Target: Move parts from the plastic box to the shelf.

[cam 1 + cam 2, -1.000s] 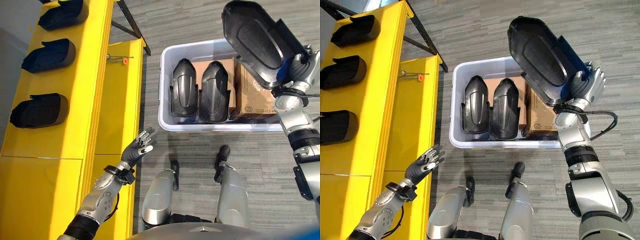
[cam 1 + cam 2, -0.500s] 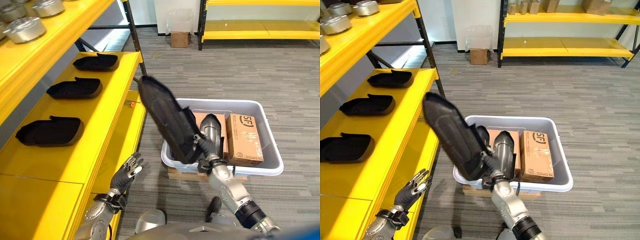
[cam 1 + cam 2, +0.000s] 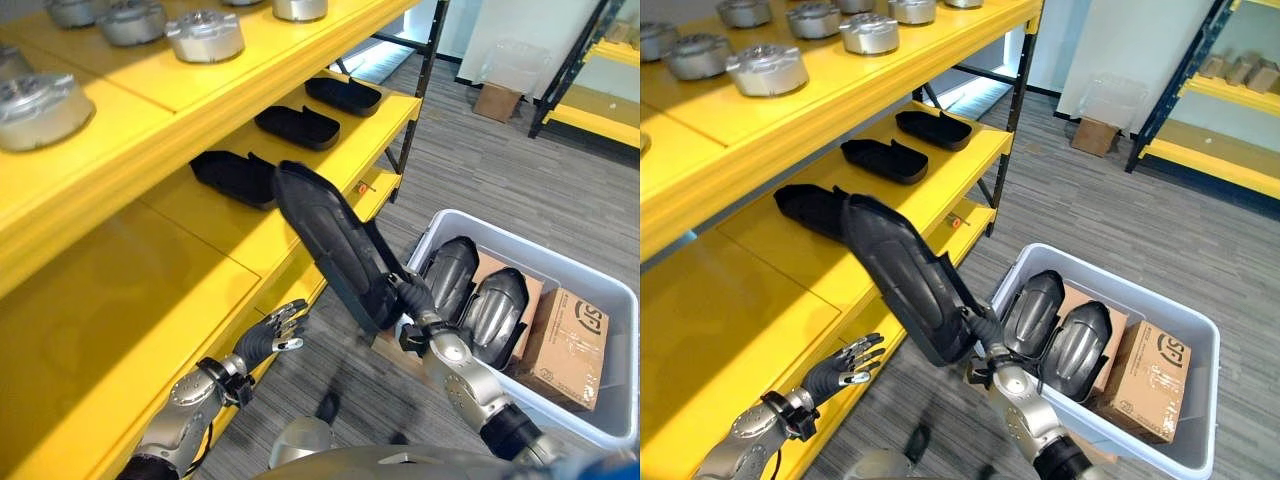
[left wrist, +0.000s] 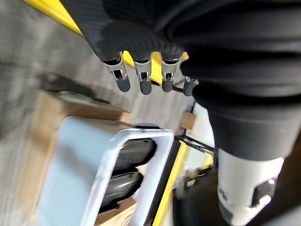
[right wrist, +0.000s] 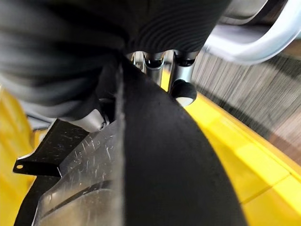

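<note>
Plastic box (image 3: 618,300): perhaps two parts (image 3: 475,295), carton (image 3: 566,345).

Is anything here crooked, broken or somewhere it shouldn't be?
Nothing stands out. The right hand holds a black part tilted in the air by the shelf, mid-carry. Two more parts stand in the box beside a carton.

Logo on cardboard box (image 3: 567,342) in plastic box (image 3: 612,301).

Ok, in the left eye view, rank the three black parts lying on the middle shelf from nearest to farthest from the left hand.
From the left hand:
1. Black part at the near end of the row, partly behind the held part.
2. Middle black part, further along the shelf.
3. Far black part, near the shelf's far end.
</note>
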Controlling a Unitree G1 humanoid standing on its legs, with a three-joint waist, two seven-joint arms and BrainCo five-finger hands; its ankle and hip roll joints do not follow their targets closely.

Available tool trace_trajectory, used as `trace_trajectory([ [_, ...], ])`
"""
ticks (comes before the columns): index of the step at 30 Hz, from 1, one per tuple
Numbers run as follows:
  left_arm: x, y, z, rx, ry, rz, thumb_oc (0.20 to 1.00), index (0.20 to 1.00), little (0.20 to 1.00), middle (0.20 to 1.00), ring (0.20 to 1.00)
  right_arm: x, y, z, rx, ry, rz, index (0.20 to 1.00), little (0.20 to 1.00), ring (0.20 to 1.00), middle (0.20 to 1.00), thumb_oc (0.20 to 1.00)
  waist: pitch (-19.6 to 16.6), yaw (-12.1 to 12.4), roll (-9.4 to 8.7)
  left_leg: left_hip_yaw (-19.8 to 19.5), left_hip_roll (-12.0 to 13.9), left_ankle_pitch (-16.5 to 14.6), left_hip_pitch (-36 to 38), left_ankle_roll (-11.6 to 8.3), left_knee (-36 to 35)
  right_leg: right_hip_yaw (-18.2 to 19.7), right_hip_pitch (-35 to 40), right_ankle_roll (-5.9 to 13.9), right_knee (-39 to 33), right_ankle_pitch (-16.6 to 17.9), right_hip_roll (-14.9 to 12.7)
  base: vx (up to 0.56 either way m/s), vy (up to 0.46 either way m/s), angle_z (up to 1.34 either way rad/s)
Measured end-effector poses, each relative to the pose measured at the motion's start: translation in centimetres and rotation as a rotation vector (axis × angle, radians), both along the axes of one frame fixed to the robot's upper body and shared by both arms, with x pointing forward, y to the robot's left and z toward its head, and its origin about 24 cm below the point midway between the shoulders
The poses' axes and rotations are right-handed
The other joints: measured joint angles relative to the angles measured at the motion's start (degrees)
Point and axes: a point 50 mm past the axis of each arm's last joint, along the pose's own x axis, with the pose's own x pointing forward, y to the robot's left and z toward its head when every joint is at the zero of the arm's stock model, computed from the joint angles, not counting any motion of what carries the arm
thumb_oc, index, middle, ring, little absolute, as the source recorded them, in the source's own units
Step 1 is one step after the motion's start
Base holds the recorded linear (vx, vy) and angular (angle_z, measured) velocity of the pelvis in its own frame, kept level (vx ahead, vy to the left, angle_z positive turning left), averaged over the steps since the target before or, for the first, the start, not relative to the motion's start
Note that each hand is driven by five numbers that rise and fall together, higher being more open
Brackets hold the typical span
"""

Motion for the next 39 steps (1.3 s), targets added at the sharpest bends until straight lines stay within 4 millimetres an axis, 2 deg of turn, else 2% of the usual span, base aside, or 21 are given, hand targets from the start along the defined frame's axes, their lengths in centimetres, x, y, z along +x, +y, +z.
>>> trace_trajectory([
  [3, -0.3, -0.1, -0.3, -0.022, 0.012, 0.035, 1.000, 1.000, 1.000, 1.000, 1.000, -0.1, -0.4, -0.1, -0.014, 0.009, 0.021, 0.200, 0.200, 0.200, 0.200, 0.200, 0.82, 0.39, 1.08, 1.95, 1.64, -1.50, -0.96, -1.88, 0.22, -2.77, 0.95, -1.21, -3.33, 2.09, 0.46, -0.03, -0.066, 0.33],
  [8, -0.3, -0.6, -0.4, -0.049, 0.014, 0.044, 1.000, 1.000, 1.000, 1.000, 1.000, -0.2, -1.3, -0.4, -0.037, 0.029, 0.019, 0.200, 0.200, 0.200, 0.200, 0.200, 2.62, 0.38, 2.93, 4.97, 2.46, -1.45, -1.55, -1.90, 1.37, -6.18, 4.18, -1.03, -5.28, 2.75, 0.58, -0.03, -0.019, 0.37],
  [10, 0.6, -0.9, 0.0, -0.057, -0.012, 0.018, 1.000, 1.000, 1.000, 1.000, 1.000, -0.7, -1.4, -0.8, -0.023, 0.050, 0.008, 0.200, 0.200, 0.200, 0.200, 0.200, 2.81, -1.87, 2.66, 11.24, 3.11, -1.91, -1.71, -1.18, 0.70, -11.47, 5.63, -1.34, -5.51, 2.11, -1.16, -0.10, 0.038, 1.17],
  [12, 1.3, -1.1, 0.3, -0.061, -0.036, -0.013, 1.000, 1.000, 1.000, 1.000, 1.000, -1.3, -1.8, -1.3, -0.025, 0.068, -0.008, 0.200, 0.200, 0.200, 0.200, 0.200, 2.92, -2.25, 2.77, 18.34, 2.89, -3.31, -2.80, 1.03, 1.61, -16.48, 7.35, -0.07, -5.32, 1.14, -3.10, -0.13, 0.127, 1.34],
  [13, 2.2, -1.8, 0.3, -0.062, -0.040, -0.063, 1.000, 1.000, 1.000, 1.000, 1.000, -2.5, -2.7, -2.1, -0.023, 0.097, -0.046, 0.200, 0.200, 0.200, 0.200, 0.200, 3.04, -3.67, 3.68, 23.00, 2.63, -4.87, -2.00, 5.57, 0.94, -20.59, 9.24, 1.47, -3.74, 0.07, -3.46, -0.06, 0.120, 2.13],
  [14, 2.4, -2.4, 0.4, -0.066, -0.048, -0.083, 1.000, 1.000, 1.000, 1.000, 1.000, -3.4, -3.6, -2.8, -0.028, 0.131, -0.078, 0.200, 0.200, 0.200, 0.200, 0.200, 2.26, -5.48, 4.34, 26.29, 3.03, -6.90, -0.74, 4.01, -0.80, -21.44, 8.60, 0.20, -0.75, -0.32, -4.92, -0.05, 0.138, 2.25],
  [15, 2.9, -2.1, 1.5, -0.055, -0.100, -0.098, 1.000, 1.000, 1.000, 1.000, 1.000, -3.3, -3.4, -2.6, -0.021, 0.125, -0.070, 0.200, 0.200, 0.200, 0.200, 0.200, 1.92, -6.57, 0.89, 27.65, 0.86, -6.12, -2.78, 1.58, 3.56, -15.46, 6.84, -1.75, 0.88, -4.03, -9.59, -0.01, 0.157, 1.51],
  [16, 3.1, -1.7, 1.9, -0.040, -0.120, -0.107, 1.000, 1.000, 1.000, 1.000, 1.000, -2.8, -3.1, -1.9, -0.009, 0.092, -0.055, 0.200, 0.200, 0.200, 0.200, 0.200, 1.94, -5.87, -0.20, 27.58, 0.11, -4.95, -3.78, 2.64, 10.07, -12.23, 6.59, 3.20, 1.44, -6.49, -11.68, 0.01, 0.190, 0.43],
  [17, 2.4, -2.0, 1.4, -0.057, -0.093, -0.088, 1.000, 1.000, 1.000, 1.000, 1.000, -2.3, -3.5, -1.5, -0.031, 0.075, -0.030, 0.200, 0.200, 0.200, 0.200, 0.200, 1.00, -5.77, 3.39, 25.56, 3.32, -3.64, -1.26, 0.07, 11.74, -11.89, 6.07, 3.78, 3.25, -6.44, -10.01, 0.04, 0.206, -0.02],
  [18, 2.2, -2.0, 1.1, -0.061, -0.079, -0.079, 1.000, 1.000, 1.000, 1.000, 1.000, -1.9, -3.5, -1.4, -0.035, 0.072, -0.029, 0.200, 0.200, 0.200, 0.200, 0.200, 0.89, -5.95, 3.68, 24.93, 2.62, -3.43, 0.75, -2.54, 8.97, -11.72, 6.93, 4.99, 3.97, -7.14, -10.71, 0.04, 0.217, -0.12],
  [19, 2.2, -2.0, 1.1, -0.061, -0.079, -0.079, 1.000, 1.000, 1.000, 1.000, 1.000, -1.9, -3.5, -1.4, -0.035, 0.072, -0.029, 0.200, 0.200, 0.200, 0.200, 0.200, 0.89, -5.95, 3.68, 24.93, 2.62, -3.43, 0.75, -2.54, 8.97, -11.72, 6.93, 4.99, 3.97, -7.14, -10.71, 0.03, 0.170, 0.00],
  [20, 2.5, -2.4, 1.0, -0.076, -0.078, -0.074, 1.000, 1.000, 1.000, 1.000, 1.000, -1.2, -3.6, -1.1, -0.043, 0.065, -0.030, 0.200, 0.200, 0.200, 0.200, 0.200, 1.98, -5.74, 4.40, 24.29, 1.79, -0.75, 3.84, 1.79, 5.74, -11.68, 2.56, 6.08, 13.98, -7.41, -12.21, 0.03, 0.256, 0.02],
  [21, 2.6, -2.3, 1.0, -0.073, -0.080, -0.074, 1.000, 1.000, 1.000, 1.000, 1.000, -0.9, -3.5, -0.9, -0.037, 0.060, -0.033, 0.200, 0.200, 0.200, 0.200, 0.200, 1.96, -5.76, 4.31, 24.15, 1.98, -0.74, 4.18, 1.77, 5.37, -11.54, 1.79, 6.35, 13.03, -8.81, -11.57, 0.02, 0.279, 0.13],
  [22, 2.6, -2.1, 1.0, -0.067, -0.081, -0.067, 1.000, 1.000, 1.000, 1.000, 1.000, -0.5, -3.2, -0.7, -0.033, 0.048, -0.027, 0.200, 0.200, 0.200, 0.200, 0.200, 1.84, -5.65, 3.32, 23.85, 1.52, -0.72, 4.00, 1.70, 5.02, -11.17, 1.24, 5.74, 8.51, -7.24, -11.33, 0.02, 0.387, 0.41],
  [23, 3.0, -1.9, 0.9, -0.061, -0.079, -0.064, 1.000, 1.000, 1.000, 1.000, 1.000, -0.3, -3.0, -0.6, -0.022, 0.048, -0.028, 0.200, 0.200, 0.200, 0.200, 0.200, 1.94, -6.22, 2.36, 22.96, 0.74, -0.57, 3.86, 1.17, 4.52, -11.33, 2.62, 5.42, 3.71, -3.01, -11.33, 0.01, 0.378, 0.68],
  [24, 3.2, -2.0, 0.8, -0.065, -0.076, -0.061, 1.000, 1.000, 1.000, 1.000, 1.000, -0.2, -3.3, -0.8, -0.028, 0.056, -0.036, 0.200, 0.200, 0.200, 0.200, 0.200, 1.42, -6.37, 2.50, 23.77, 0.93, -1.35, 4.25, 1.07, 3.13, -12.95, 4.43, 5.57, 1.27, -1.32, -11.42, 0.02, 0.420, 0.64],
  [25, 3.3, -1.8, 0.8, -0.059, -0.079, -0.056, 1.000, 1.000, 1.000, 1.000, 1.000, -0.1, -3.3, -0.7, -0.027, 0.051, -0.040, 0.200, 0.200, 0.200, 0.200, 0.200, 1.48, -6.03, 2.09, 26.13, 1.55, -3.33, 4.09, 0.41, 3.28, -13.56, 4.60, 5.61, 0.63, -0.99, -11.41, 0.02, 0.387, 0.62],
  [27, 3.0, -1.1, 0.4, -0.038, -0.058, -0.050, 1.000, 1.000, 1.000, 1.000, 1.000, -0.1, -3.8, -0.6, -0.029, 0.057, -0.053, 0.200, 0.200, 0.200, 0.200, 0.200, 1.47, -7.69, 2.00, 33.76, 3.40, -3.02, 4.13, -0.59, 4.39, -16.66, 6.50, 5.74, 0.85, -1.03, -13.01, 0.03, 0.427, 0.74],
  [33, 2.8, -1.2, 0.3, -0.045, -0.050, -0.043, 1.000, 1.000, 1.000, 1.000, 1.000, -0.1, -2.9, -0.8, 0.004, 0.083, -0.053, 0.200, 0.200, 0.200, 0.200, 0.200, 1.36, -7.21, 1.67, 30.75, -0.90, -2.90, 5.93, 2.09, 3.13, -16.47, 5.47, 5.46, 6.65, 0.72, -16.78, 0.07, 0.420, 0.40],
  [35, 2.6, -0.7, 0.2, -0.035, -0.039, -0.019, 1.000, 1.000, 1.000, 1.000, 1.000, -0.1, -1.3, -1.0, 0.046, 0.109, -0.048, 0.200, 0.200, 0.200, 0.200, 0.200, 0.20, -3.82, -0.28, 29.79, -1.84, -2.90, 5.95, 2.47, 2.15, -17.20, 6.86, 8.81, 1.26, 4.19, -16.67, 0.07, 0.379, 0.25],
  [39, 1.6, 0.0, -0.4, -0.027, 0.014, 0.008, 1.000, 1.000, 1.000, 1.000, 1.000, -0.3, -1.5, -1.6, 0.021, 0.150, -0.093, 0.200, 0.200, 0.200, 0.200, 0.200, -0.05, -0.58, -1.77, 26.23, -2.86, -3.22, 4.85, 3.04, 1.52, -21.95, 8.14, 9.14, 3.27, 5.40, -17.39, -0.01, 0.378, 0.57],
])
